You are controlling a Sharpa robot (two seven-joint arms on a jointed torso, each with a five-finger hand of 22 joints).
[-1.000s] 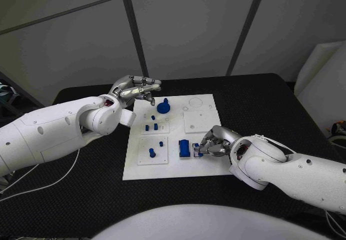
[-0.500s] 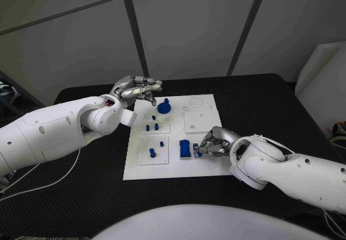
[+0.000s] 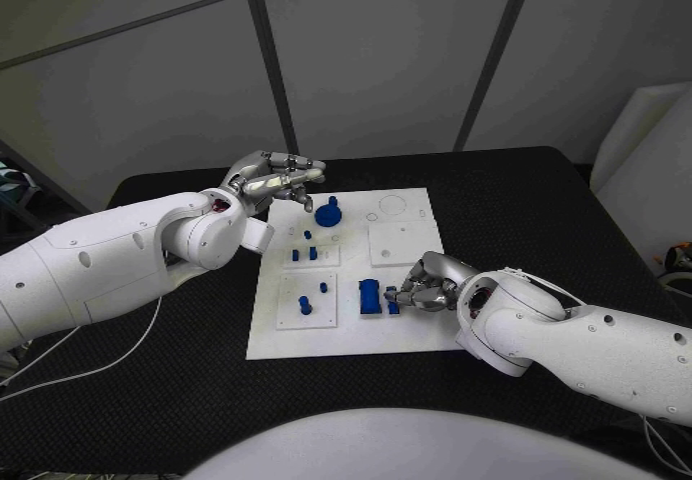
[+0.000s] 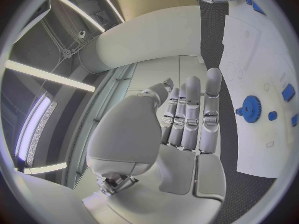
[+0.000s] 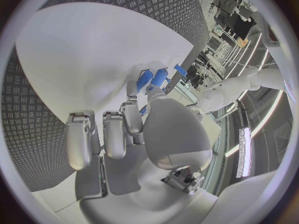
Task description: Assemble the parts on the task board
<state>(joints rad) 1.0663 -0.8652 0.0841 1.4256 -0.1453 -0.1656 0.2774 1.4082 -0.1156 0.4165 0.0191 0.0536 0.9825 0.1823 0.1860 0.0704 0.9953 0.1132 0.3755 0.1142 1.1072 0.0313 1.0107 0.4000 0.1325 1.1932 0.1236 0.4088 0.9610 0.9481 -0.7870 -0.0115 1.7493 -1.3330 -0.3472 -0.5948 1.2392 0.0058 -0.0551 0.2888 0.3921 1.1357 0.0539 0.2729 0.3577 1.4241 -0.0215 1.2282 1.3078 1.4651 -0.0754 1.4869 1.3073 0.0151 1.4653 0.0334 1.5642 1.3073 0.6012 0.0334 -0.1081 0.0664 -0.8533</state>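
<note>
My right hand had crept left, fingers curled on the blue part mid-frame; left hand hovered empty, fingers loosely curled.

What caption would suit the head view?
Right hand at blue parts on the white task board; left hand hovers above.

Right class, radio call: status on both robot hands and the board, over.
Left robot hand open, hovering off the task board's far-left corner. Right robot hand at a blue part; grip unclear. Blue gear stands unobstructed.
</note>
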